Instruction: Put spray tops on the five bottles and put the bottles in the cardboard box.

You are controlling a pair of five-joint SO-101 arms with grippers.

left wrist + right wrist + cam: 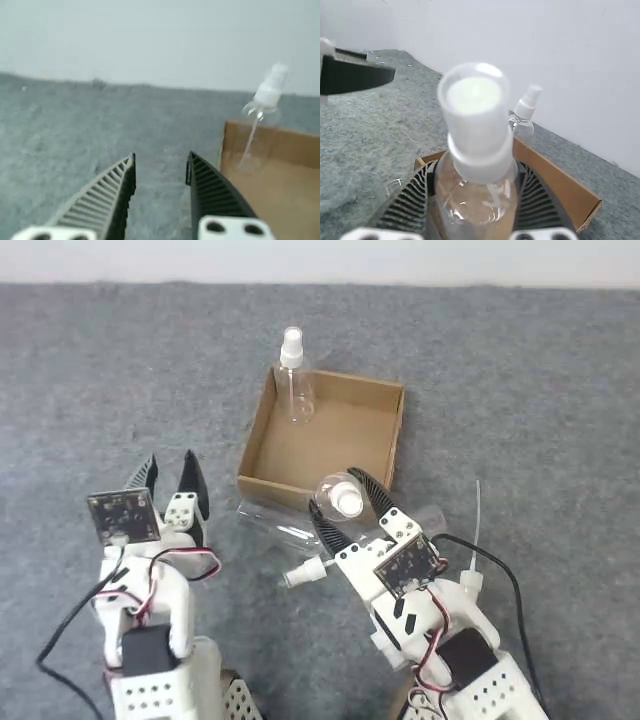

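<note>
Right pincer (337, 492) grips a capped bottle (346, 502) near the box (398, 430) wall; early release could drop it outside. Left pincer (170, 458) released.

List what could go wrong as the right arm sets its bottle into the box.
The clear capped spray bottle in the right pincer hangs over the brown cardboard box's near wall; lowered there, it may catch the rim. Moved farther in, it might topple the upright spray bottle in the far corner. The arm may also sweep the loose clear bottles and white spray top lying close by.
</note>
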